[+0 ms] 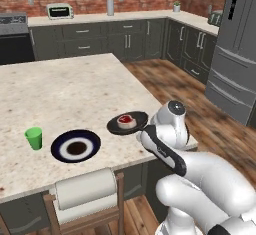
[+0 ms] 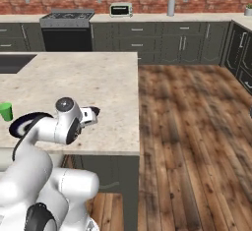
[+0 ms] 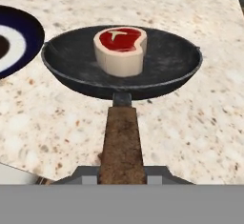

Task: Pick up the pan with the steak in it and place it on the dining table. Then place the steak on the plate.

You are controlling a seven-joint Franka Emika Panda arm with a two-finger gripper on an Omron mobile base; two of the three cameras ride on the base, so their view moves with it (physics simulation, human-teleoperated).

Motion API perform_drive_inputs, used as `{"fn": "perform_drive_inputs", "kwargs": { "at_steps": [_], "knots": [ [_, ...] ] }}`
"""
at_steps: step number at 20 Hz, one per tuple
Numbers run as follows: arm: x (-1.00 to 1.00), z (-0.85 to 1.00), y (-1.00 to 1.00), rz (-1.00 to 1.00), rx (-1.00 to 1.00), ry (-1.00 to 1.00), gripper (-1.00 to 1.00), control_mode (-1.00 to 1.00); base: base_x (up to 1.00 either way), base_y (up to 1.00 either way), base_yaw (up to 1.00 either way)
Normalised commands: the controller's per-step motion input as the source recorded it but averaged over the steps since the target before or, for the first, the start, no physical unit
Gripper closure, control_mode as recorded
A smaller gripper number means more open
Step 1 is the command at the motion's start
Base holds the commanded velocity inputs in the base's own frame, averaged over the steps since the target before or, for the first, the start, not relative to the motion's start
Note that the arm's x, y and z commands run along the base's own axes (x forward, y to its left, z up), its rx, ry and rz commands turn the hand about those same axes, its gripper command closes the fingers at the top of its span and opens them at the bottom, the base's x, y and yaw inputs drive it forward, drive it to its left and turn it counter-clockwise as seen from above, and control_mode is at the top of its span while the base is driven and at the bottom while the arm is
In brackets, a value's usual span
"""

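Note:
The black pan (image 3: 71,61) with its brown wooden handle (image 3: 122,142) is held tilted at the dining table (image 1: 75,89), near its right front corner; I cannot tell whether it touches the stone top. The steak (image 3: 121,49), red on top with a cream rim, lies in the middle of the pan (image 1: 136,120). My gripper (image 3: 122,174) is shut on the end of the handle, one finger at each side. The navy-rimmed plate (image 1: 76,146) lies flat on the table just left of the pan, and its edge (image 3: 21,42) nearly reaches the pan's rim.
A green cup (image 1: 34,138) stands left of the plate. A wooden chair with a cream padded back sits against the table's near edge. The table's right edge (image 2: 138,102) drops to wooden floor. Wall counters, a stove (image 2: 66,18) and a fridge (image 1: 235,49) lie beyond.

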Motion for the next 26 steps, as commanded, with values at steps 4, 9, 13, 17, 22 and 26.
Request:
{"fn": "perform_drive_inputs", "kwargs": {
  "at_steps": [4,9,13,17,22,26],
  "knots": [
    [0.10,-0.07,0.02,0.00,0.00,-0.01,1.00,-1.00,0.00,0.00,0.00],
    [0.34,-0.41,0.16,0.00,0.00,-0.03,1.00,-1.00,0.00,0.00,0.00],
    [0.18,-0.50,0.14,0.00,-0.03,0.06,1.00,-1.00,0.00,0.00,0.00],
    [0.06,-0.55,0.03,0.00,-0.09,0.10,1.00,-1.00,0.00,0.00,0.00],
    [0.23,-0.51,0.03,0.00,-0.06,0.04,1.00,-1.00,0.00,0.00,0.00],
    [0.06,-0.07,0.00,0.00,0.00,0.02,1.00,-1.00,0.00,0.00,0.00]
  ]
}}
